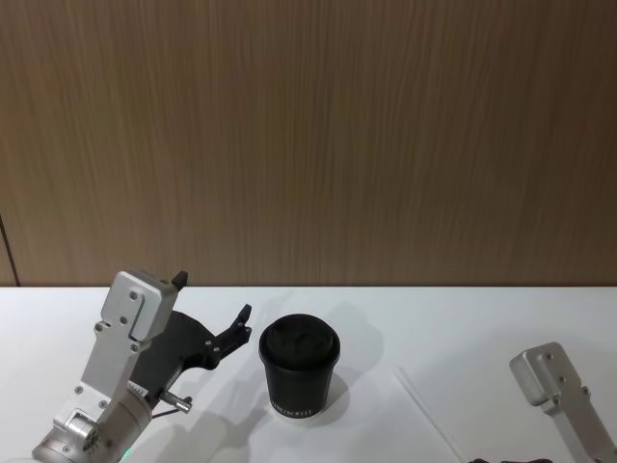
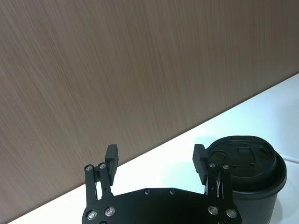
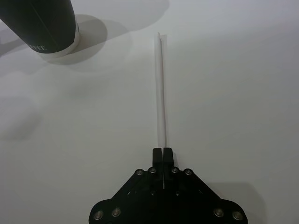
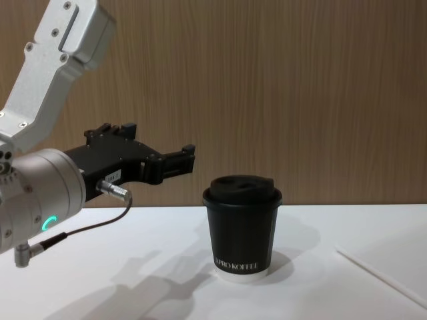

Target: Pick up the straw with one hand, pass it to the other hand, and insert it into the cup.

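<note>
Soft light is shining down from above, and the white bench (image 1: 501, 318) is looking very bright. The brown wall (image 1: 308, 135) behind it is looking dimmer. The cup (image 1: 299, 371) is throwing a pale shadow with soft edges toward the wall and to the right. The left end effector (image 1: 213, 295) is hanging over the bench and making a grey shadow under itself. The cup's black lid is catching a little shine. The white straw (image 3: 161, 84) is almost fading into the bright bench. The right end effector (image 3: 163, 150) is making a faint shadow beside itself.
</note>
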Available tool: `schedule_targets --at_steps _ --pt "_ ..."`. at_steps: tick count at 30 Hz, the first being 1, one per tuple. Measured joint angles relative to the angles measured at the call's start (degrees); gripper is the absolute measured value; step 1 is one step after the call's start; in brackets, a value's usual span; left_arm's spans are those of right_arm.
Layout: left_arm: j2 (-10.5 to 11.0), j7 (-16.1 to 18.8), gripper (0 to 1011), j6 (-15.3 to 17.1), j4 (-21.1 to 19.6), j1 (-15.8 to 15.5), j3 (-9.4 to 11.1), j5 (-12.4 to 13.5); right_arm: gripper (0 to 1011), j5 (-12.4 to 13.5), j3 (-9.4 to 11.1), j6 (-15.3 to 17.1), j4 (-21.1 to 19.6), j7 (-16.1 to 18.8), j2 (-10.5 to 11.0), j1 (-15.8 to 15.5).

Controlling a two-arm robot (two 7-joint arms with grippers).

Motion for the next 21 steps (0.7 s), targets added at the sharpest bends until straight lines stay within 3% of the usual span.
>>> schedule_targets --at_steps 13,21 --pt "0.0 0.0 1003 0.0 0.0 0.0 0.0 0.0 4 -0.06 0.95 -0.27 -0.02 0.0 -1.27 -0.38" --pt "-0.01 0.0 1003 0.0 0.0 0.0 0.0 0.0 4 -0.21 3.24 -3.05 -0.03 -1.51 -3.42 -0.19"
